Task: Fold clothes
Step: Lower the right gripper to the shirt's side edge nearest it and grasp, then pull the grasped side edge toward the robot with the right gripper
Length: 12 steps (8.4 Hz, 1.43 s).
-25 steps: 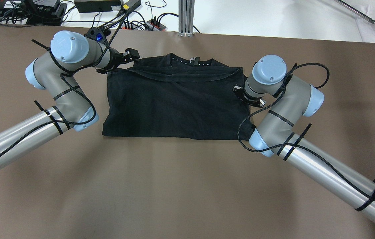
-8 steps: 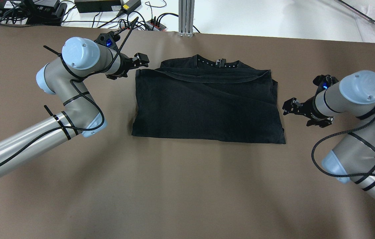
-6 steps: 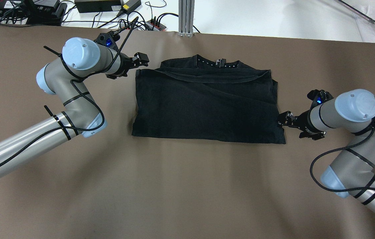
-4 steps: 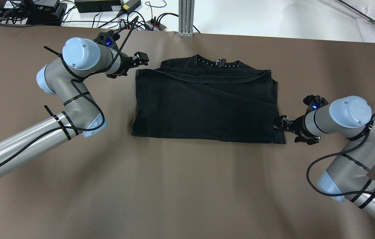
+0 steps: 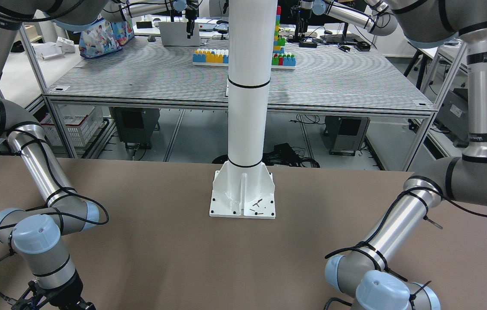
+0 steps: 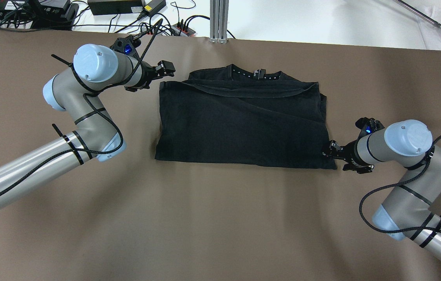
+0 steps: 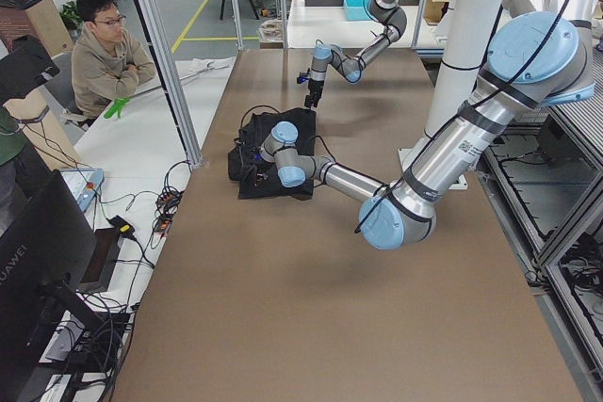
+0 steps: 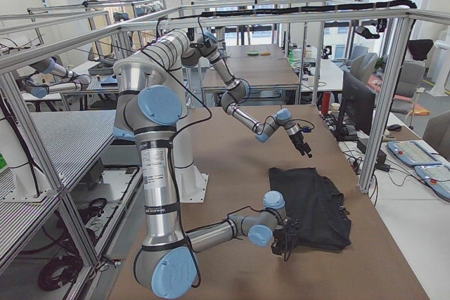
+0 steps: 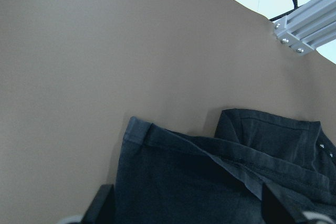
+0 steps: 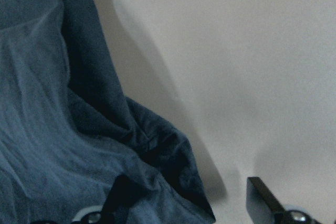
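The black garment (image 6: 243, 125) lies folded flat in a rough rectangle on the brown table, with its dotted collar trim (image 6: 251, 74) at the far edge. My left gripper (image 6: 167, 71) is open at the garment's far left corner. In the left wrist view (image 9: 189, 208) that corner (image 9: 210, 182) lies between the spread fingers. My right gripper (image 6: 326, 150) is open at the near right corner. In the right wrist view (image 10: 191, 198) the bunched corner (image 10: 52, 129) lies between its fingertips. The garment also shows in the side views (image 7: 247, 179) (image 8: 313, 205).
The brown table (image 6: 220, 218) stretches wide around the garment. Cables and power boxes (image 6: 115, 8) and an aluminium post (image 6: 218, 19) sit beyond the far edge. The white mast base (image 5: 243, 193) stands at the robot's side. A seated person (image 7: 108, 54) watches.
The garment has shifted right on the table since three seconds ago. My right gripper swung out, then came down to the garment's near right corner. The left arm has held still over the last second.
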{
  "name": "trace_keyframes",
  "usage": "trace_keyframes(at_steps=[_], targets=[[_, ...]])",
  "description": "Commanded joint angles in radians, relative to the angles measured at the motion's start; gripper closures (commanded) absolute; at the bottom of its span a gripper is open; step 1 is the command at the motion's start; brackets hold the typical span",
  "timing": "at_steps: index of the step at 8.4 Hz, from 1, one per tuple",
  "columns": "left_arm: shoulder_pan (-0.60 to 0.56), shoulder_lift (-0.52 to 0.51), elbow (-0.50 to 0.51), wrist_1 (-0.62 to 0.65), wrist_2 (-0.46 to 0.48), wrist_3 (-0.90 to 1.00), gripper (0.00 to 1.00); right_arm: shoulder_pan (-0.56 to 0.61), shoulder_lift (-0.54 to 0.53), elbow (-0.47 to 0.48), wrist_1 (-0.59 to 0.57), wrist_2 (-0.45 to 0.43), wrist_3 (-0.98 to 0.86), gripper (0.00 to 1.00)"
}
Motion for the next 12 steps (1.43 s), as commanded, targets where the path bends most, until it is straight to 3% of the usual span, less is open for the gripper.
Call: trace_keyframes(at_steps=[1,4,6,8,12], targets=[[0.0,0.001,0.0,0.0,0.0,0.0,0.02,-0.002,0.006,-0.009,0.02,0.002,0.008,1.0],[0.0,0.001,0.0,0.0,0.0,0.0,0.02,-0.001,0.003,0.003,0.02,0.008,0.01,1.0],[0.017,0.001,0.0,0.0,0.02,-0.017,0.02,-0.01,-0.107,0.241,-0.047,0.043,0.128,1.0],[0.038,-0.003,0.0,-0.002,0.042,-0.023,0.02,-0.192,-0.161,0.405,-0.069,0.006,0.335,1.0],[0.037,0.0,-0.051,0.011,0.028,-0.023,0.02,-0.5,-0.161,0.557,-0.07,-0.014,0.567,1.0]])
